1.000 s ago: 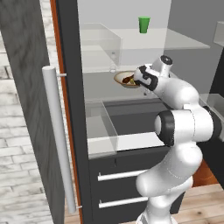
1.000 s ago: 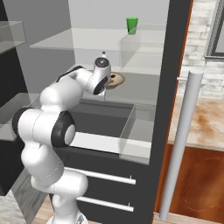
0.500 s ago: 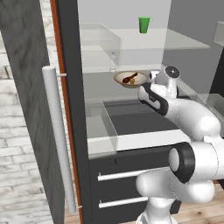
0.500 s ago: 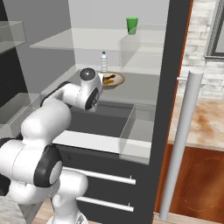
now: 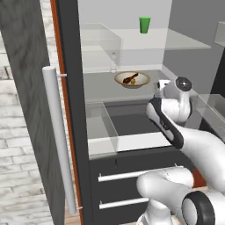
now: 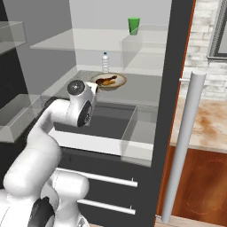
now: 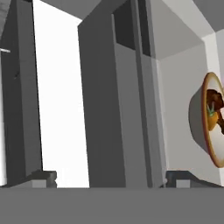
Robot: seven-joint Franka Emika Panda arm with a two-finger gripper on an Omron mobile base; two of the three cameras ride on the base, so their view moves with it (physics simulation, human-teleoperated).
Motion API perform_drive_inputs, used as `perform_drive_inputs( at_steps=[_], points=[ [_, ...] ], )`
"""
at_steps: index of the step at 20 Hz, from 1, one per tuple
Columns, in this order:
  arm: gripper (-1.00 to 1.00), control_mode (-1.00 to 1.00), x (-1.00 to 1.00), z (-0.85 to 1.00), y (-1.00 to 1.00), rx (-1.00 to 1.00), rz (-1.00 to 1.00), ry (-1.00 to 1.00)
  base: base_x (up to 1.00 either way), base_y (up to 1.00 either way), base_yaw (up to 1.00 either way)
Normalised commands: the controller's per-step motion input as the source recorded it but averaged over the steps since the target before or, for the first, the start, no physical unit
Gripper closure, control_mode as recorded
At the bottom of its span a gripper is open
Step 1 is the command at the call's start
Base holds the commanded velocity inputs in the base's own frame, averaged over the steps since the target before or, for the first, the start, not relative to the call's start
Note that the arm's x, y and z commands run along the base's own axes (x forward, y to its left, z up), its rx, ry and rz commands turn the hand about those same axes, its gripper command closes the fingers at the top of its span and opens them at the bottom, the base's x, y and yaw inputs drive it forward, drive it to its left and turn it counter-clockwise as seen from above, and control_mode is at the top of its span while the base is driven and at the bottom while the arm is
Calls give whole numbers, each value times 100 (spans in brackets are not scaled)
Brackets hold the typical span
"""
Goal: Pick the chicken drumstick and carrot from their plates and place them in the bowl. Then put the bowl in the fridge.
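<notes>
The tan bowl [image 5: 132,80] [image 6: 108,81] stands on the fridge's middle glass shelf [image 5: 101,85]. The dark drumstick [image 5: 130,79] [image 6: 106,81] lies inside it. In the hand view the bowl [image 7: 209,120] appears on edge at the right, holding the drumstick [image 7: 214,101] and the orange carrot [image 7: 212,123]. My gripper [image 7: 109,178] is open and holds nothing, its fingertips [image 7: 43,177] far apart. The hand [image 5: 163,85] [image 6: 93,87] hangs a short way in front of the bowl, apart from it. The two plates are out of view.
The dark fridge door [image 5: 26,110] stands open at the left with its long silver handle [image 5: 57,140] [image 6: 181,146]. A green cup [image 5: 144,24] [image 6: 133,25] sits on the upper shelf. A water bottle [image 6: 105,62] stands behind the bowl. A clear drawer [image 5: 101,127] lies below.
The hand has drawn back out of the shelf, away from the bowl and a little lower. The bowl stays on the shelf with the food in it.
</notes>
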Motion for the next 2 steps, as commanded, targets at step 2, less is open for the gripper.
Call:
perform_drive_inputs(
  at_steps=[2],
  points=[
    [-100, -100, -87, 4, 4, 0, 0, 0, 0, 0, 0]
  ],
)
